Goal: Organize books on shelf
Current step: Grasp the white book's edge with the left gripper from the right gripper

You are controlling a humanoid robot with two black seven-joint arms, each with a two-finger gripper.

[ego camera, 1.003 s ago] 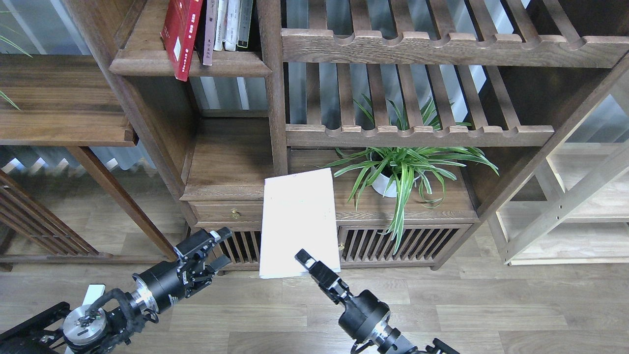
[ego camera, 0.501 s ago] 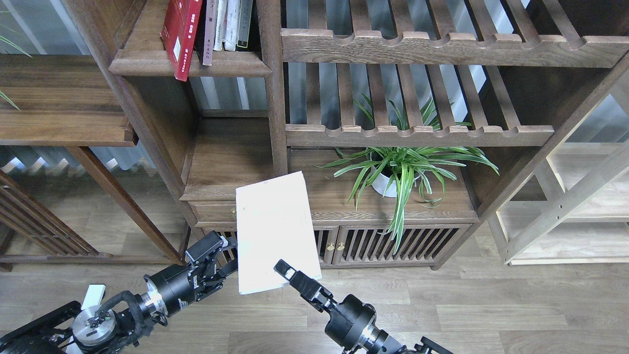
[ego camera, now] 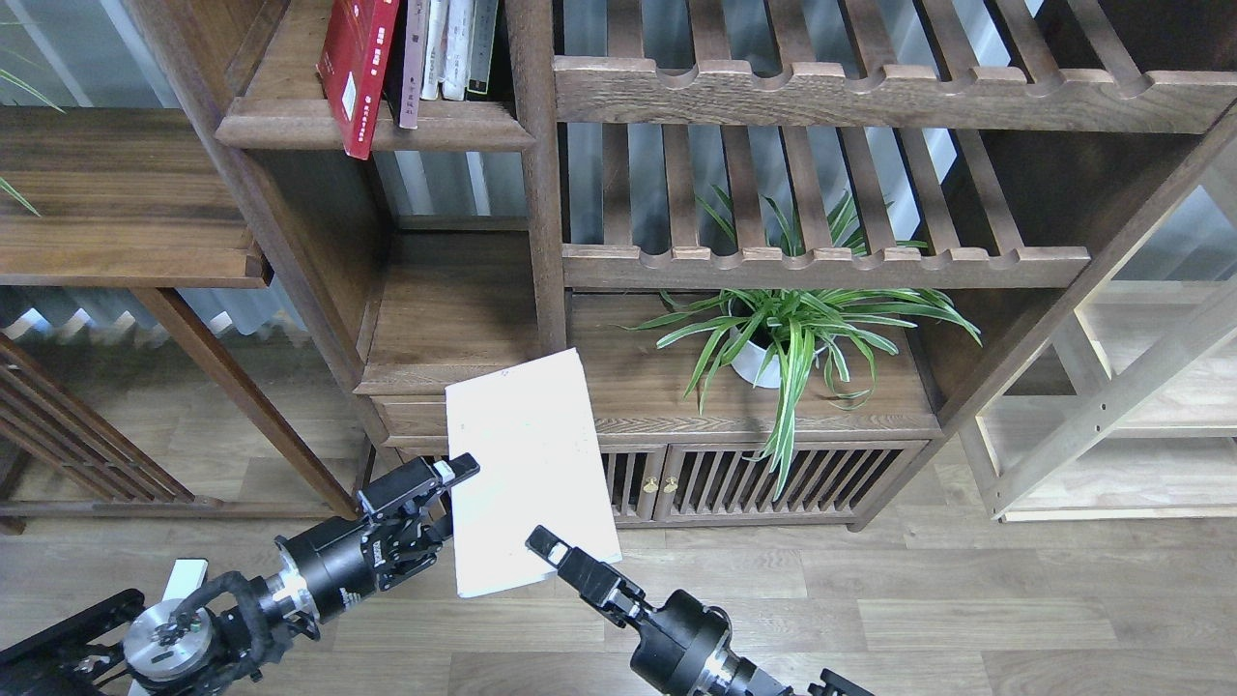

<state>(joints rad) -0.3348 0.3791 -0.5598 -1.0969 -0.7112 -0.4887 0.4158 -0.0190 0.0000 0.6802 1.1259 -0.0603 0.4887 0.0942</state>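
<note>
One white book [ego camera: 527,474] is held flat, cover upward and slightly tilted, in front of the low cabinet [ego camera: 754,425] below the shelf levels; the right gripper [ego camera: 547,553] is clamped on its near edge, and the left gripper [ego camera: 446,498] sits at its left edge with fingers spread, the upper fingertip over the cover. High at upper left, the shelf [ego camera: 372,126] carries a bright red book [ego camera: 356,68] leaning beside thin pale-spined books [ego camera: 449,48]. To the right, a potted plant [ego camera: 783,333] stands on the cabinet top.
</note>
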